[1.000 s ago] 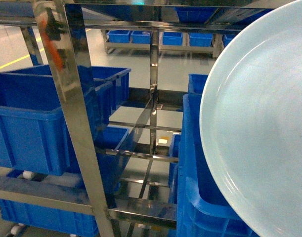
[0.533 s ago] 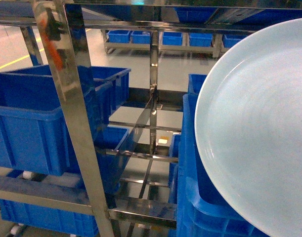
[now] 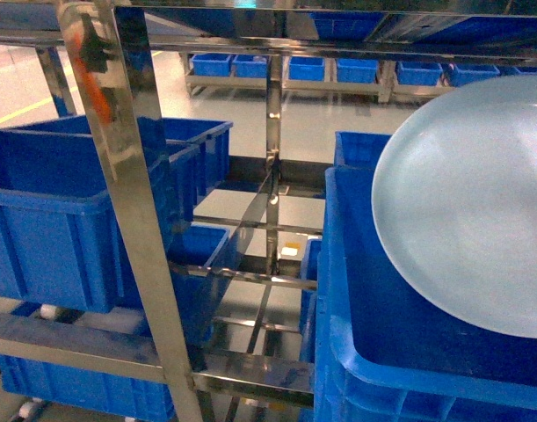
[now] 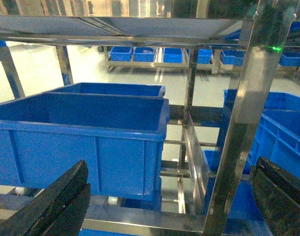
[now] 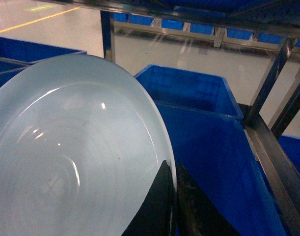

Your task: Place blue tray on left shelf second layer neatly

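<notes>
Blue tray [image 3: 466, 207] tilted, high on right, over deep-blue crate [image 3: 409, 369]. Right gripper [image 5: 173, 206] pinching rim edge-on: thin grip, could slip. Left gripper [image 4: 164, 206] jaws wide, empty. Steel upright [image 3: 132, 211] between tray and left shelf: clip risk.

— How much of the pale sky-blue glossy plastic tray [image 3: 466, 207] do we see from the head camera?

— Not all; the right edge of the picture cuts it off. In the right wrist view the left and bottom edges crop it too.

— And the black right gripper [image 5: 173, 206]?

— We see only its two fingers, cut off at the bottom.

— The black left gripper [image 4: 159, 206]?

— Just two finger ends at the lower corners. The small blue crates [image 3: 305, 67] far behind are too small to read.
</notes>
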Robot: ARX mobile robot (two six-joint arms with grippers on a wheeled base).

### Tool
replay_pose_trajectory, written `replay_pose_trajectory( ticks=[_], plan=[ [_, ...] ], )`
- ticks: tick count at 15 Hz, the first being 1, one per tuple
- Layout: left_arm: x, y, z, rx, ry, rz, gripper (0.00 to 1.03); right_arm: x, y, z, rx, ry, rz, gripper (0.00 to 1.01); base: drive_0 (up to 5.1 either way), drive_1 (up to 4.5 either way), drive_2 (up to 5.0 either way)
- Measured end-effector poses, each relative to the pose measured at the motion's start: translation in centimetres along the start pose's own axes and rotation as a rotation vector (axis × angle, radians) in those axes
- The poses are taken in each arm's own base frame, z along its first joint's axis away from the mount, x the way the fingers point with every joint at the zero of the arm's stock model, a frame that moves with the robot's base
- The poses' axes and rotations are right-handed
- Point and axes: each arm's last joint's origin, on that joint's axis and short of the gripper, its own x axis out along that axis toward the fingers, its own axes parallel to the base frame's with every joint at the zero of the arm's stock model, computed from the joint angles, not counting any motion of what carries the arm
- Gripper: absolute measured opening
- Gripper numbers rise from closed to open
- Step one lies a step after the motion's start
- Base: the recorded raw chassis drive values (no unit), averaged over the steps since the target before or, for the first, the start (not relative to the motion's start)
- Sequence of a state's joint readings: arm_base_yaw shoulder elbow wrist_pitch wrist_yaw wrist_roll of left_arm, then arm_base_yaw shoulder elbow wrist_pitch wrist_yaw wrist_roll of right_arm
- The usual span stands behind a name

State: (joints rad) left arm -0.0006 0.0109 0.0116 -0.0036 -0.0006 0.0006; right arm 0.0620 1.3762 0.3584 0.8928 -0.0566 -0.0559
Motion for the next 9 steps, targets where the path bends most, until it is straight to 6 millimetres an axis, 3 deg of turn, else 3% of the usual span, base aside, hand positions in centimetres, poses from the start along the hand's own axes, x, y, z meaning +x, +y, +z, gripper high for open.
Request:
replay_pose_trajectory(
  ticks=[8, 9],
  plan=[
    [0.0, 0.0, 0.0, 0.0, 0.0, 0.0, 0.98, 0.6, 0.2, -1.8, -0.018, 0.037, -0.023, 0.02, 0.0, 0.0, 0.0],
    [0.0, 0.0, 0.0, 0.0, 0.0, 0.0, 0.98, 0.5, 0.2, -1.9, -0.022, 0.042, -0.02, 0.08, 0.0, 0.0, 0.0]
  ],
)
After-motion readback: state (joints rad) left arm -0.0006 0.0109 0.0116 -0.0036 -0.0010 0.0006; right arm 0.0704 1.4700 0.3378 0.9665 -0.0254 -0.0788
